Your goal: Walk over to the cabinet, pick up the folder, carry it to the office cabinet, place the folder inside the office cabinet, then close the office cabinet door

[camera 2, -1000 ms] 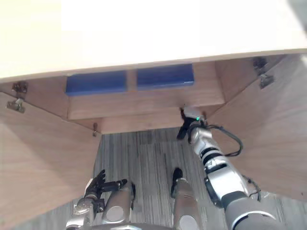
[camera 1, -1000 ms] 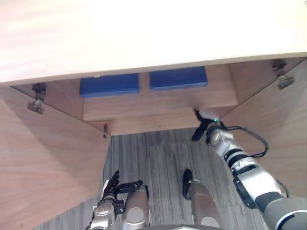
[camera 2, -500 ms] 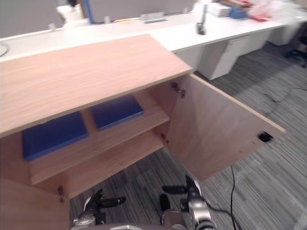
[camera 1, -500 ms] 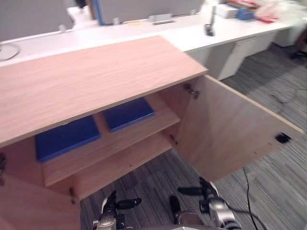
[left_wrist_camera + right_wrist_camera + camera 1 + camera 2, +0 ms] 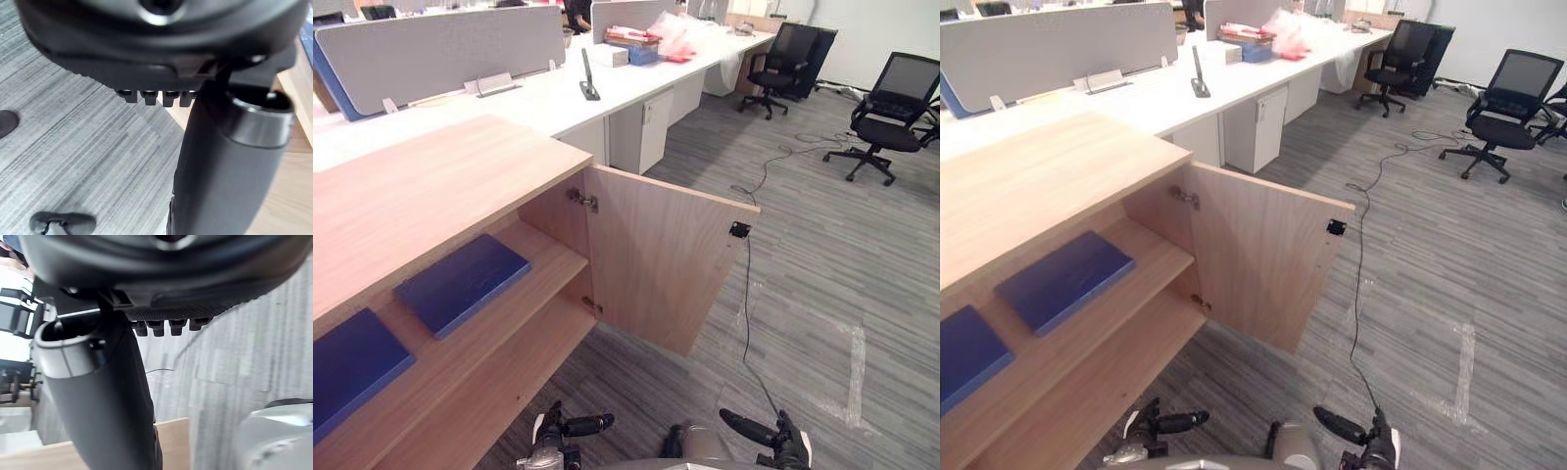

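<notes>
A light wooden office cabinet stands with its right-hand wooden door swung wide over the grey striped carpet. A flat dark blue rectangular folder lies on the bare upper shelf, near the door's hinges, and a second dark blue folder lies on the same shelf farther to the left, a gap of bare wood between the two. The lower shelf runs beneath them.

The robot's left hand hangs low in front of the cabinet, fingers relaxed and thumb stretched out sideways, grasping nothing. The right hand hangs low over the carpet to the right, fingers loosely extended, likewise empty. Both hands are well apart from the folders.

Behind the cabinet runs a long white desk backed by a grey partition panel, with black office chairs at the far right of the room.
</notes>
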